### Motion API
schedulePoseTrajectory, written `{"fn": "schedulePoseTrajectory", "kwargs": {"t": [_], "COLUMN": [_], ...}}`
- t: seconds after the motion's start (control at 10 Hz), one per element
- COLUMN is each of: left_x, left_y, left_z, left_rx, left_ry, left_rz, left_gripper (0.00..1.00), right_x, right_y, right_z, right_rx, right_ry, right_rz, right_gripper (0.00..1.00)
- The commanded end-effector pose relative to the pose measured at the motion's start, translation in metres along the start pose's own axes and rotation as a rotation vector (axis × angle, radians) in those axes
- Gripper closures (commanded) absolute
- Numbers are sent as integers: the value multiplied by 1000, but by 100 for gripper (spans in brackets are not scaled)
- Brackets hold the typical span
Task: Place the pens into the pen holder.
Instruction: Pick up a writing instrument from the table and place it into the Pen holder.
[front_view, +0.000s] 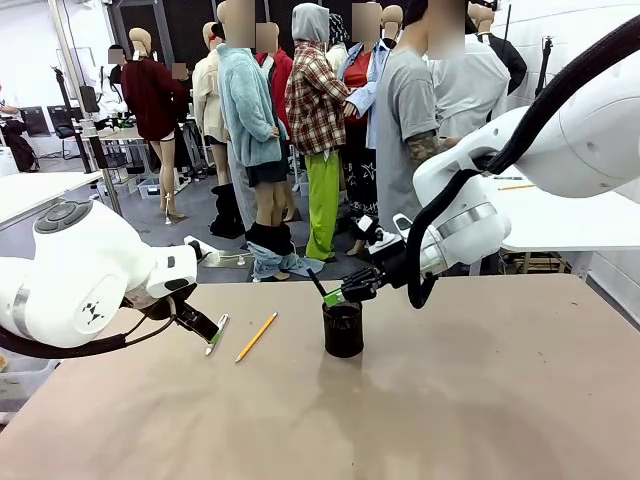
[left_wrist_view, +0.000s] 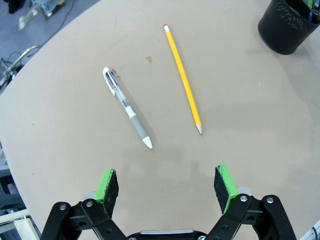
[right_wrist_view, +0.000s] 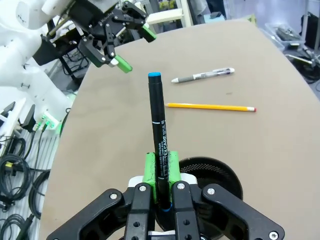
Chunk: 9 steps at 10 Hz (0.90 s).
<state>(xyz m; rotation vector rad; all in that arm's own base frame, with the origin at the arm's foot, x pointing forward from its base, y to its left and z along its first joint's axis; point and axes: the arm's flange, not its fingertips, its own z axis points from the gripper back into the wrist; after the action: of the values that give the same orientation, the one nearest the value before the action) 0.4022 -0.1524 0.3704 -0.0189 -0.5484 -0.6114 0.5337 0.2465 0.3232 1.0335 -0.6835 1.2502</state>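
Note:
The black mesh pen holder (front_view: 343, 330) stands mid-table. Directly above its mouth (right_wrist_view: 212, 172), my right gripper (front_view: 345, 292) is shut on the dark pen (right_wrist_view: 157, 125), whose blue tip points up and away. The silver-white pen (left_wrist_view: 127, 107) and the yellow pencil (left_wrist_view: 183, 79) lie flat on the table left of the holder (left_wrist_view: 287, 25), side by side but apart. My left gripper (left_wrist_view: 166, 187) hovers open just short of the silver-white pen (front_view: 217, 333), with nothing between its green pads (left_wrist_view: 106, 186). The pencil (front_view: 256, 336) lies between that pen and the holder.
The tan table (front_view: 480, 400) has bare room to the right and front of the holder. A person (front_view: 415, 120) stands beyond the far edge, behind my right arm. A white table (front_view: 560, 215) is at the far right.

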Motion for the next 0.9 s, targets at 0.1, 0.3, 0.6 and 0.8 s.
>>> {"fn": "schedulePoseTrajectory", "kwargs": {"t": [0.1,0.3,0.6,0.8], "left_x": [0,0,0,0], "left_y": [2,2,2,2], "left_z": [1,1,1,1], "left_rx": [0,0,0,0], "left_ry": [-2,-2,-2,-2], "left_rz": [4,4,4,4], "left_gripper": [0,0,0,0], "right_x": [-3,-12,-19,-14], "right_y": [-14,-22,-24,-22], "right_z": [-4,-7,-4,3], "right_rx": [-31,-80,-113,-114], "right_ry": [-43,0,5,-18], "right_rz": [-3,-21,-22,-14], "right_gripper": [100,100,75,40]}}
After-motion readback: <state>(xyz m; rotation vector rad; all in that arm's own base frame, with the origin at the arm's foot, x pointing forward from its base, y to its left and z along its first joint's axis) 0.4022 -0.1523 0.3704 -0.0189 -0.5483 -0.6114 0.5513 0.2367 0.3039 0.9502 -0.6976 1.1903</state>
